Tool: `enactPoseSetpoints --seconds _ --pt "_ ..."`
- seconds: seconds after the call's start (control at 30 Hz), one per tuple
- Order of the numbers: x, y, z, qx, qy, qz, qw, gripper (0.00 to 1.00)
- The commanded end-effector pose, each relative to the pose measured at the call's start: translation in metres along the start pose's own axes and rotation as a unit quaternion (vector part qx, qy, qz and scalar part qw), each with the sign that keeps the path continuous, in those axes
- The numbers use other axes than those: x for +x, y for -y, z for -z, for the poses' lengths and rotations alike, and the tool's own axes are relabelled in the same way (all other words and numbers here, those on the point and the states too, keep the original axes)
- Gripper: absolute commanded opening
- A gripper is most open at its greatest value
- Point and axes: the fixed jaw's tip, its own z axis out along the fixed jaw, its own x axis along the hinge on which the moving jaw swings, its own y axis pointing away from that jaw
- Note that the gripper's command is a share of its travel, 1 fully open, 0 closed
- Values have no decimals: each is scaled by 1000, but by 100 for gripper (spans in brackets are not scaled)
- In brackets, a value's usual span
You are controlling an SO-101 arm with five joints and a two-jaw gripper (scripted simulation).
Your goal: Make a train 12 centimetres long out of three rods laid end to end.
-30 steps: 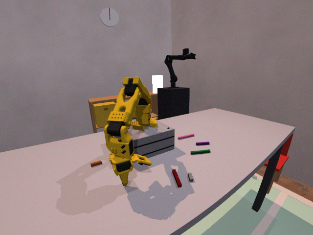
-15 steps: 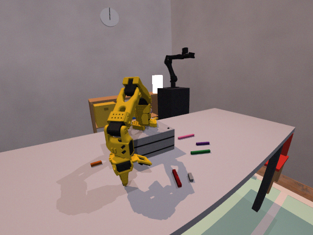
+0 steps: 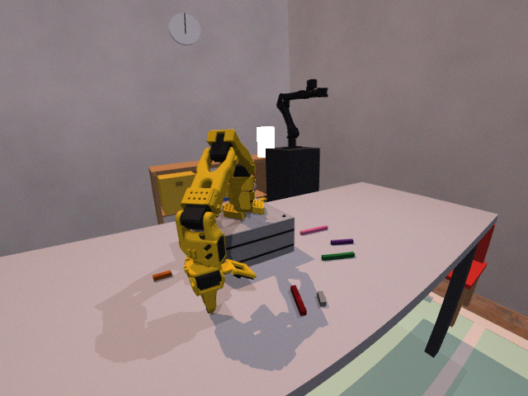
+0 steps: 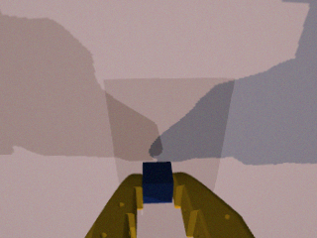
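My yellow gripper (image 3: 209,308) points down at the table, left of the rods, its tips at or just above the top. In the wrist view the gripper (image 4: 158,198) is shut on a small blue rod (image 4: 158,181) held between the fingertips. A red rod (image 3: 298,299) and a short grey rod (image 3: 321,298) lie to the right of the gripper. An orange rod (image 3: 162,275) lies to its left. A pink rod (image 3: 313,230), a purple rod (image 3: 341,241) and a green rod (image 3: 337,256) lie farther right, each apart from the others.
The arm stands on a grey base block (image 3: 260,238) behind the gripper. A black pedestal with a black arm (image 3: 292,170) and a wooden shelf (image 3: 170,187) stand beyond the table. The table's curved front edge runs at the right.
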Motion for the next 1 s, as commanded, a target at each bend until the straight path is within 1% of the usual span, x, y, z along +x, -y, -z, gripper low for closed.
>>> enactPoseSetpoints --seconds 0.0,0.4,0.97 --pt "0 0 -1 0 1 -3 1000 0" --pt "0 0 -2 0 1 -3 1000 0" --pt "0 0 -8 0 1 -3 1000 0"
